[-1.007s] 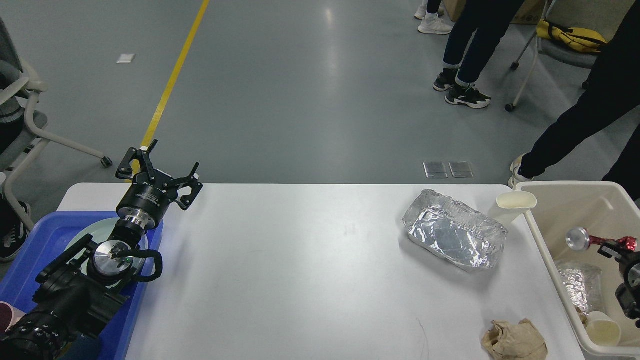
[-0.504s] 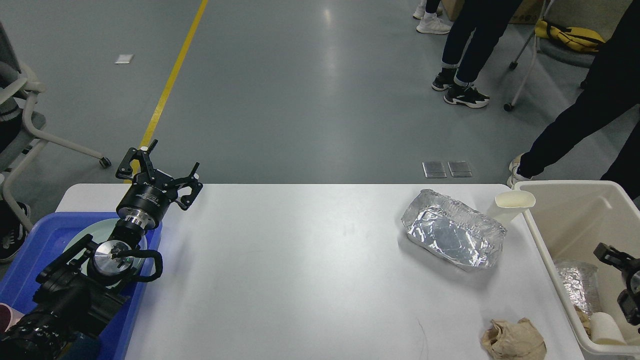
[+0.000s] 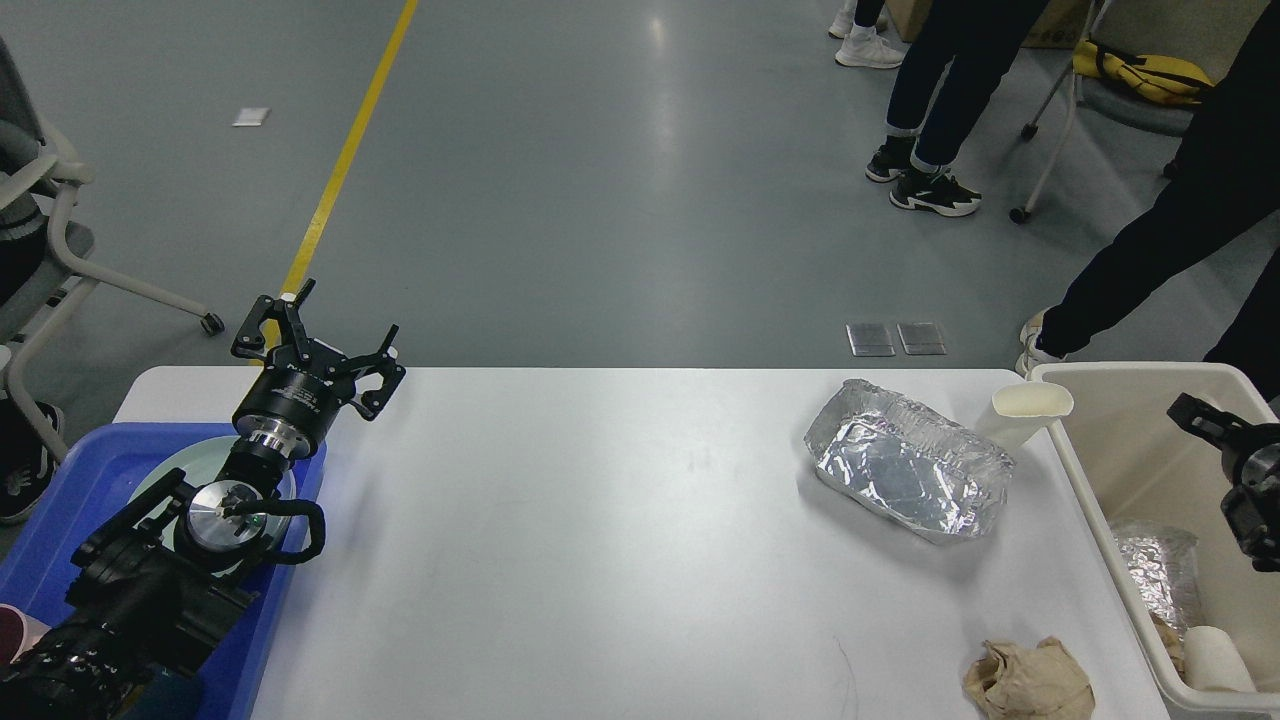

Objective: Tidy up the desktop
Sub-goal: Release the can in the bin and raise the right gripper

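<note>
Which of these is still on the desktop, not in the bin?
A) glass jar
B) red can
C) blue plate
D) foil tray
D: the foil tray lies on the desktop, left of the bin, beside a paper cup.

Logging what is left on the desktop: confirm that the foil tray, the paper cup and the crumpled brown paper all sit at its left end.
Wrong side. The head view shows the foil tray, the paper cup and the crumpled brown paper at the right end of the desktop, beside the cream bin.
</note>
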Robot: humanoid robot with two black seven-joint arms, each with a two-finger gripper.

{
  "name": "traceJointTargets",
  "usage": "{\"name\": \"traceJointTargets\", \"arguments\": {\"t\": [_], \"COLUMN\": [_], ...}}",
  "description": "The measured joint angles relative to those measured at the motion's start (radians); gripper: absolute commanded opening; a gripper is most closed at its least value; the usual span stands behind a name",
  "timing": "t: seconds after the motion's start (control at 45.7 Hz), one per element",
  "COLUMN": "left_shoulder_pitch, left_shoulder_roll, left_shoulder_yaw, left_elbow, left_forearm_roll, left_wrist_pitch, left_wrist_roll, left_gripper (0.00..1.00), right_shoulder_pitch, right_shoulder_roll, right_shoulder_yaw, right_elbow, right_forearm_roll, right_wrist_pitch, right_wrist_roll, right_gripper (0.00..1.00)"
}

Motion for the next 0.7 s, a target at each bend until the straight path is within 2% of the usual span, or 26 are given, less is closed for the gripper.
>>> {"name": "traceJointTargets", "arguments": {"t": [0.263, 0.372, 0.482, 0.591, 0.701], "left_shoulder_pitch": [0.000, 0.000, 0.000, 0.000, 0.000], "left_shoulder_roll": [0.000, 0.000, 0.000, 0.000, 0.000], "left_shoulder_yaw": [0.000, 0.000, 0.000, 0.000, 0.000], "left_elbow": [0.000, 0.000, 0.000, 0.000, 0.000], "left_forearm_roll": [0.000, 0.000, 0.000, 0.000, 0.000], "left_wrist_pitch": [0.000, -0.001, -0.001, -0.001, -0.001], "left_wrist_roll": [0.000, 0.000, 0.000, 0.000, 0.000], "left_gripper": [0.96, 0.96, 0.96, 0.96, 0.96], "right_shoulder_pitch": [0.117, 0.190, 0.339, 0.547, 0.709], "right_shoulder_roll": [-0.007, -0.015, -0.088, -0.177, -0.210], "right_shoulder_yaw": [0.002, 0.005, 0.005, 0.002, -0.004], "right_elbow": [0.002, 0.074, 0.278, 0.572, 0.832], "right_forearm_roll": [0.000, 0.000, -0.001, -0.001, -0.001], "right_wrist_pitch": [0.042, 0.044, 0.046, 0.051, 0.056], "right_wrist_roll": [0.017, 0.018, 0.017, 0.013, 0.010], "right_gripper": [1.00, 1.00, 1.00, 1.00, 1.00]}}
